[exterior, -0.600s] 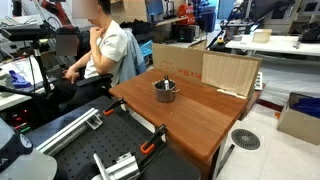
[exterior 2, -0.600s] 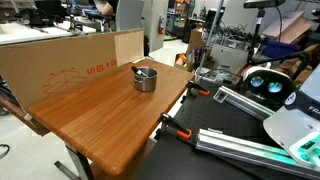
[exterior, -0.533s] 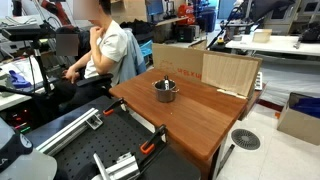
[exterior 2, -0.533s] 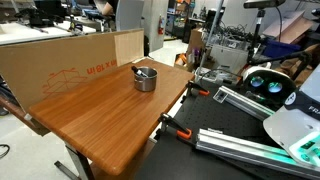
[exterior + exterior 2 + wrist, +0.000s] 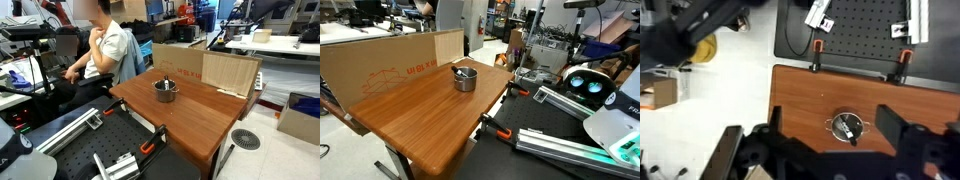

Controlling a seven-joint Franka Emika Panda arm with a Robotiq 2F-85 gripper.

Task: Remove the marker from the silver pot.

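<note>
The wide-open gripper [image 5: 835,150] is hovering above the silver pot [image 5: 837,121], whose marker [image 5: 847,128] is lying diagonally inside.

Bright, even indoor light; low resolution

The gripper [image 5: 830,135] is black and bulky, apparently with two thick fingers [image 5: 892,128], blurred up close

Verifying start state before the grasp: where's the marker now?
The marker lies inside the silver pot, clearest in the wrist view. The pot stands on the wooden table near the upright cardboard sheet.
</note>
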